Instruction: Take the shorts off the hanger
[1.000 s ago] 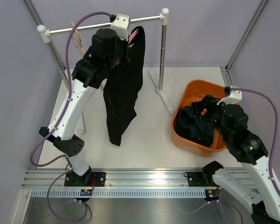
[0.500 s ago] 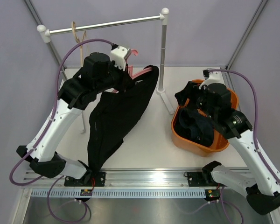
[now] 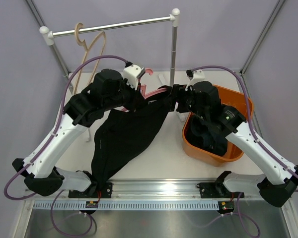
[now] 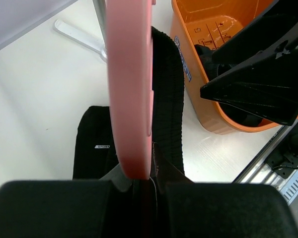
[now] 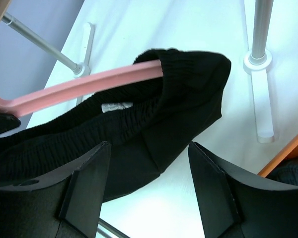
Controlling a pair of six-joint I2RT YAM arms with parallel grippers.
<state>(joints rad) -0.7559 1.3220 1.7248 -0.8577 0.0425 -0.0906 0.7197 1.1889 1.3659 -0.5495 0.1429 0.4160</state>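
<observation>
Just ahead of the parted right claw (image 5: 149, 163), the shorts (image 5: 188, 84) drape limp and light over the pink hanger (image 5: 89, 82), clamped in the left claw (image 4: 144, 183). Judged best hold: the bunched elastic waistband.

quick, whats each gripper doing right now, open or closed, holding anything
Left gripper: closed on the pink hanger that carries the black shorts.
Right gripper: open, holding nothing, fingers facing the shorts' waistband.
</observation>
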